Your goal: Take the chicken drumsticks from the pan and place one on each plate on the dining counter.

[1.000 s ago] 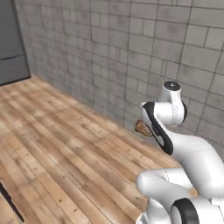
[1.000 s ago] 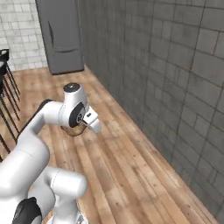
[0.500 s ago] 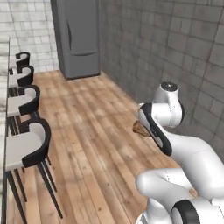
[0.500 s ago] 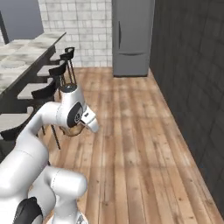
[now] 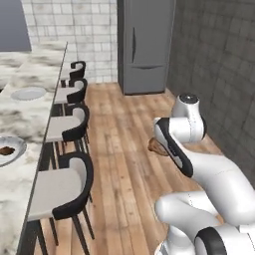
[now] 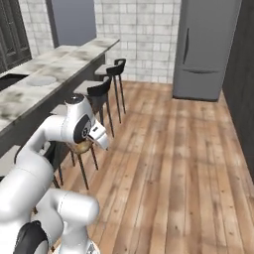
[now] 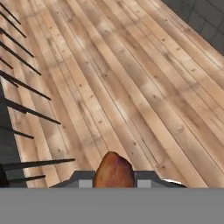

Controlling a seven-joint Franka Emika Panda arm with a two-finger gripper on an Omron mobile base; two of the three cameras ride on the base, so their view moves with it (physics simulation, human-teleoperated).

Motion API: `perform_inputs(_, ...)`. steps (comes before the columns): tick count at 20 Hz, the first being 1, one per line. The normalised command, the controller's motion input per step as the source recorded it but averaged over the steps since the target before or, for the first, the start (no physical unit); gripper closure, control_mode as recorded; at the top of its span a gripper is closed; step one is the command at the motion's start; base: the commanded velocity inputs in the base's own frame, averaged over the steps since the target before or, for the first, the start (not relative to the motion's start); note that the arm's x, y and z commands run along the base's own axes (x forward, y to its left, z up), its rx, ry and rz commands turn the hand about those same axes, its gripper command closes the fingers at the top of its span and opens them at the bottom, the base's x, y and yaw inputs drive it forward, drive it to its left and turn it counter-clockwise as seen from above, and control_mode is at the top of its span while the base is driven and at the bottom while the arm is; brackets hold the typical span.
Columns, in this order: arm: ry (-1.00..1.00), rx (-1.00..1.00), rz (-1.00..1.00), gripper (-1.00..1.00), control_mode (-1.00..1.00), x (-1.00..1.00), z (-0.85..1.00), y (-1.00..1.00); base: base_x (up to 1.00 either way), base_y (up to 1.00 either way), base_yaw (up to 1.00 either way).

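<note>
drumstick [image 7: 113, 171] sits clenched between the gripper's [image 7: 114, 183] fingers, its glossy brown lump poking out beneath the hand, carried low over the wooden floor [image 7: 144, 83] on the stool side of the dining counter [image 5: 25, 117]. near to far along that counter: closest to the robot, a plate [image 5: 11, 149] already holds a small brown piece that looks like the other drumstick; further along lies a second plate [image 5: 28, 93], bare and pale. black-backed stools [image 5: 69, 187] line the counter's front edge, and beyond its far end stands a grey fridge [image 5: 145, 45]. the job now, as i judge it, is delivery to the bare plate: lift the arm well above the counter top before reaching in, clear the stool backs, stop over the plate's middle, lower close, then release.
</note>
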Motion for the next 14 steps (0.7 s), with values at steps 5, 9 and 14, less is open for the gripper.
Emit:
perform_inputs(5,0.0,0.0,0.0,1.0,1.0,0.0,0.0,0.0,1.0,-0.16,0.24)
perform_inputs(9,0.0,0.0,0.0,1.0,1.0,0.0,0.0,0.0,1.0,-0.24,0.14)
perform_inputs(14,0.0,0.0,0.0,1.0,1.0,0.0,0.0,0.0,1.0,-0.27,0.08)
